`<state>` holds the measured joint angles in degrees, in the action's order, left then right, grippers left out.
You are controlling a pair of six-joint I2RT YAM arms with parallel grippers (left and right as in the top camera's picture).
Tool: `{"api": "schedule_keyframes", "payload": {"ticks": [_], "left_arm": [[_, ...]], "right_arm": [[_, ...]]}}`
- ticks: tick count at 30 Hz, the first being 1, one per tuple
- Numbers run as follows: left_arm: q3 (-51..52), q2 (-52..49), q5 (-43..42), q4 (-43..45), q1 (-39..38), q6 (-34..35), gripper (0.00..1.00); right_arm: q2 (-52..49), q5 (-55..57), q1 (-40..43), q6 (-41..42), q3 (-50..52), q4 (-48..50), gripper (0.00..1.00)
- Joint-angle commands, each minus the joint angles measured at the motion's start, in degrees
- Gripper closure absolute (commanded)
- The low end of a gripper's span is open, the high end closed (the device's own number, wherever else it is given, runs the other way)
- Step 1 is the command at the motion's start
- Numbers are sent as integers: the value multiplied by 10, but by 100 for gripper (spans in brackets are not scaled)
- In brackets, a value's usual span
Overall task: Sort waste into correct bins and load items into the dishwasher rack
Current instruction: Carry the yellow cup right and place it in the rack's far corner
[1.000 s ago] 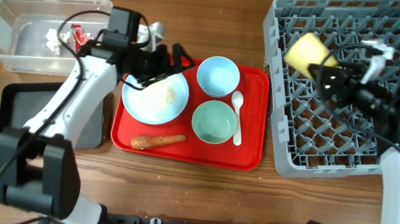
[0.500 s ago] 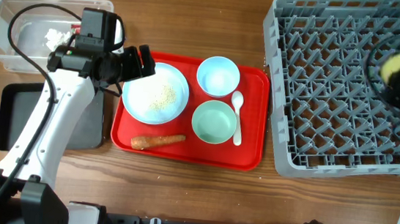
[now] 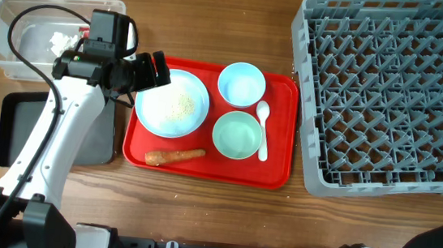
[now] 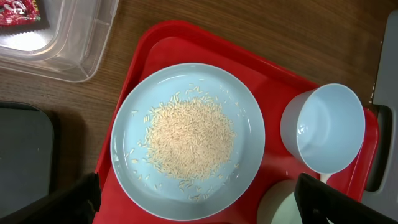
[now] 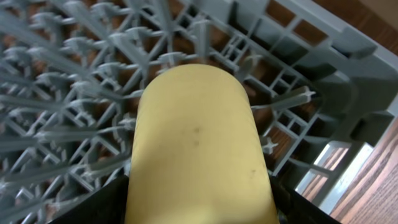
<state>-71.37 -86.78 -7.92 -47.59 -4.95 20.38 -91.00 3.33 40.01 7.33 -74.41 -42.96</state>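
Left gripper (image 4: 198, 190) spread wide, empty; pale blue plate (image 4: 247, 109) with rice grains (image 4: 189, 140) directly below fingers. Right gripper (image 5: 199, 202) pinching yellow-green cup (image 5: 196, 137); dishwasher rack (image 5: 68, 81) just beyond it.

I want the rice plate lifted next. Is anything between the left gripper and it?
Nothing visible. The left gripper is open over the plate; only rice lies on it, and the blue bowl and green bowl sit off to its right.

No text, brand or number can be read anywhere. The crumpled red snack wrapper (image 4: 18, 11), inside the clear rectangular plastic tub (image 4: 74, 46) at the left wrist view's upper left, bears white print, too blurred to make out.
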Motion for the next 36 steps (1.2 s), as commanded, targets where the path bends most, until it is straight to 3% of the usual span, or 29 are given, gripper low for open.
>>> {"api": "schedule_keyframes", "payload": {"ticks": [1,6,8,9,11,20,26,29,32,33,34,36], "left_arm": [[-4,10,7,-1,3,-9,0],[-4,10,7,-5,3,-9,0],[-4,10,7,-7,3,-9,0],[-4,10,7,-8,3,-9,0],[-4,10,7,-9,3,-9,0],[-4,10,7,-14,3,-9,0],[-4,10,7,-14,3,-9,0],[-4,10,7,-16,3,-9,0],[-4,10,7,-16,3,-9,0],[-4,10,7,-17,3,-9,0],[-4,10,7,-18,3,-9,0],[-4,10,7,-21,3,-9,0]], "right_arm": [[-24,11,17,20,-10,17,62],[-56,-17,23,27,-10,41,52],[-67,-48,23,21,-10,54,36],[-70,-70,23,16,-10,59,18],[-70,-101,23,17,-10,66,0],[-10,-210,23,18,-11,123,0],[46,-212,23,19,-11,123,1],[44,-214,18,16,-11,83,13],[25,-190,17,5,-10,57,67],[17,-184,17,5,-10,56,76],[7,-182,17,3,-10,54,81],[-12,-182,17,3,-10,50,82]]}}
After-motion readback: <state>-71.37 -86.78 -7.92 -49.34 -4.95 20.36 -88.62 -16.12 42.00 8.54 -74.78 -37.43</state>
